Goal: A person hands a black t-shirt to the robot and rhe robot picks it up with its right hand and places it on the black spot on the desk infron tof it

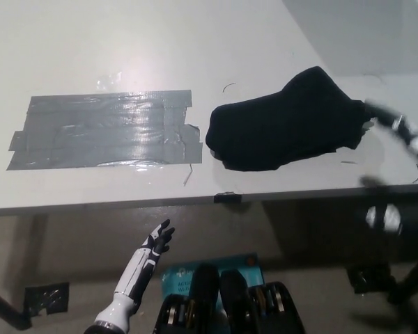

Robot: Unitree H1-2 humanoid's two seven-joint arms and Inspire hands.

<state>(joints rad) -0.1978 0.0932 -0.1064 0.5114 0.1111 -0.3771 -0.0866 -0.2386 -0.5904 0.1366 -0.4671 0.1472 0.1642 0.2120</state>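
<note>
A bunched black t-shirt [282, 129] lies on the white desk [160, 49], just right of a dark grey tape patch [104, 131] and not on it. My black right hand [402, 132] is a motion-blurred shape at the desk's right edge, just off the shirt's right end. It holds nothing and its fingers are spread. My white left hand [157, 240] rests open below the desk's front edge at the lower left.
The desk's front edge [125, 203] runs across the middle of the view, with a small dark clip [228, 197] on it. A teal box [212, 268] sits on the floor underneath.
</note>
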